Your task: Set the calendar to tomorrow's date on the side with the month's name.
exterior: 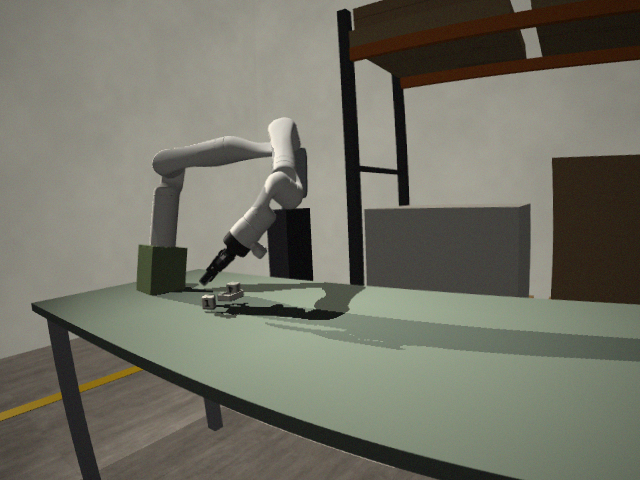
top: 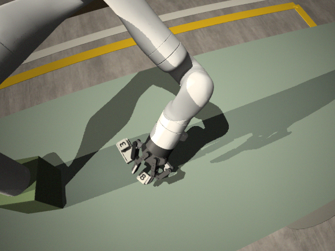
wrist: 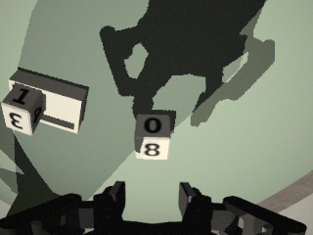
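A loose white cube (top: 143, 177) (exterior: 208, 302) (wrist: 153, 137) lies on the table outside the tray. It shows 8 on top and 0 on a shaded side in the wrist view. The small pale tray (exterior: 227, 296) (wrist: 66, 110) rests flat on the table. Another cube (top: 123, 144) (exterior: 233, 287) (wrist: 22, 110) stands at one end of it, with 3 on top and 1 on a shaded side. The tray's other end is empty. No month name is readable. My gripper (exterior: 204, 282) (wrist: 152, 193) is partly open and empty, tilted, above the table near the loose cube.
The green base block (top: 49, 183) (exterior: 161, 269) of the arm stands on the table near the tray. The arm's shadows fall across the table (top: 189, 216) (exterior: 413, 403). A shelf rack (exterior: 348, 155) and a grey box (exterior: 444, 253) stand behind the table.
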You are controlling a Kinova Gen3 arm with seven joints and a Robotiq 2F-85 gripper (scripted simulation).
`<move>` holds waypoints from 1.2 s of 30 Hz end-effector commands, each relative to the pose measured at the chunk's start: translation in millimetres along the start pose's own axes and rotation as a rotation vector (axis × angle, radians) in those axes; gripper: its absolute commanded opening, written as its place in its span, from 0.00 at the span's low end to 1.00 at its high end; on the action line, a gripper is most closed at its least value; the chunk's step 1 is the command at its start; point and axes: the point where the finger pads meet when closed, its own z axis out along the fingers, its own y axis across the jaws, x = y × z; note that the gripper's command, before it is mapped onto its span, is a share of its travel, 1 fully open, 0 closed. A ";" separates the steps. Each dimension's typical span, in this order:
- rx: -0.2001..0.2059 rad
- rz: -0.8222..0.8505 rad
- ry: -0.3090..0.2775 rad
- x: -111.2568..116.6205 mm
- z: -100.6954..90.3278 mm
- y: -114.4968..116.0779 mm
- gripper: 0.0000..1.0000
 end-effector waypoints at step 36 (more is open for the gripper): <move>-0.002 0.003 0.002 41.6 39.9 0.1 0.48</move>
